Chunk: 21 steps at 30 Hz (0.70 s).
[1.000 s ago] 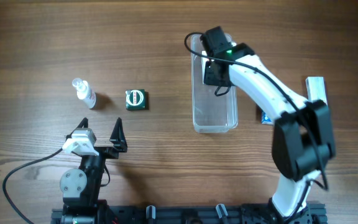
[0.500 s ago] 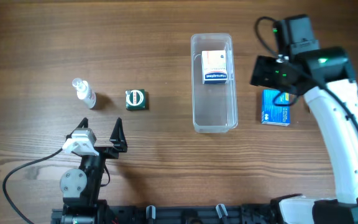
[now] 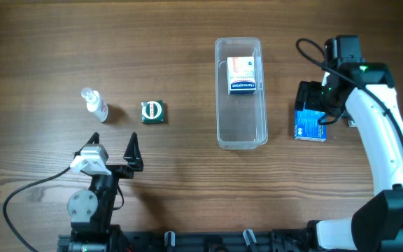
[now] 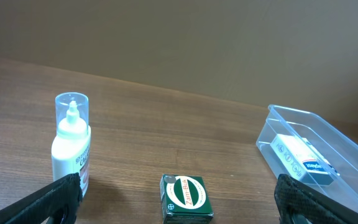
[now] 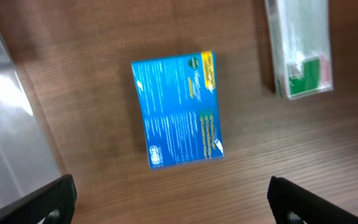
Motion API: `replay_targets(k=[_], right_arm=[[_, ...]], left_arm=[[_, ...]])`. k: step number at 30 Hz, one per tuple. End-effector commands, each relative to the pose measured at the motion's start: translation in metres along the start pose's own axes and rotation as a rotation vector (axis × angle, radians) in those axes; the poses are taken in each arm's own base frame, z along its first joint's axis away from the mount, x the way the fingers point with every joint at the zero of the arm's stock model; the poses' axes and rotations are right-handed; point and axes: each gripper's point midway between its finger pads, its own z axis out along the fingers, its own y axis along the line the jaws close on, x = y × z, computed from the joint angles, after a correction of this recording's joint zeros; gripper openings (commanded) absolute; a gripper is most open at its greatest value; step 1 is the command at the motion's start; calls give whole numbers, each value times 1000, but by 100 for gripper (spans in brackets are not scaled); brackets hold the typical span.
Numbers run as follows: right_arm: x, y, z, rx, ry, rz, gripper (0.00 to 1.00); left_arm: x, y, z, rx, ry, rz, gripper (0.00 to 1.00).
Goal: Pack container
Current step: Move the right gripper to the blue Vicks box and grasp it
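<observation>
You have one white box (image 3: 242,75) in the container (image 3: 242,122), far side, right of centre. Blue box (image 5: 176,110), green box (image 3: 152,112) and spray bottle (image 3: 94,104) remain unpacked. Right gripper (image 5: 173,196) is spread wide above the blue box; left gripper (image 3: 115,149) is wide and empty at the near edge.

A robot lab bench, it seems: a wood-grain counter (image 3: 187,182) before a plain tan wall (image 4: 197,37), with a left arm (image 3: 88,204) and a right arm (image 3: 380,140) mounted on a black rail (image 3: 208,242) at its near edge.
</observation>
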Motion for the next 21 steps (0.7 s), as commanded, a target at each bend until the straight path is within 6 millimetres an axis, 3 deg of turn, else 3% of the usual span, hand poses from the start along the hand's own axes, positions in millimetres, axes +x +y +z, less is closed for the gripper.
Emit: replay_targets(k=[1, 7, 17, 21], right_arm=[[11, 11, 24, -53, 25, -27, 100], [19, 16, 57, -67, 44, -29, 100], [25, -19, 88, 19, 132, 1, 99], [31, -7, 97, -49, 169, -37, 99]], left_arm=[[2, 0, 0, 8, 4, 12, 100], [2, 0, 0, 8, 4, 12, 100], [2, 0, 0, 8, 4, 12, 100], [2, 0, 0, 8, 4, 12, 100]])
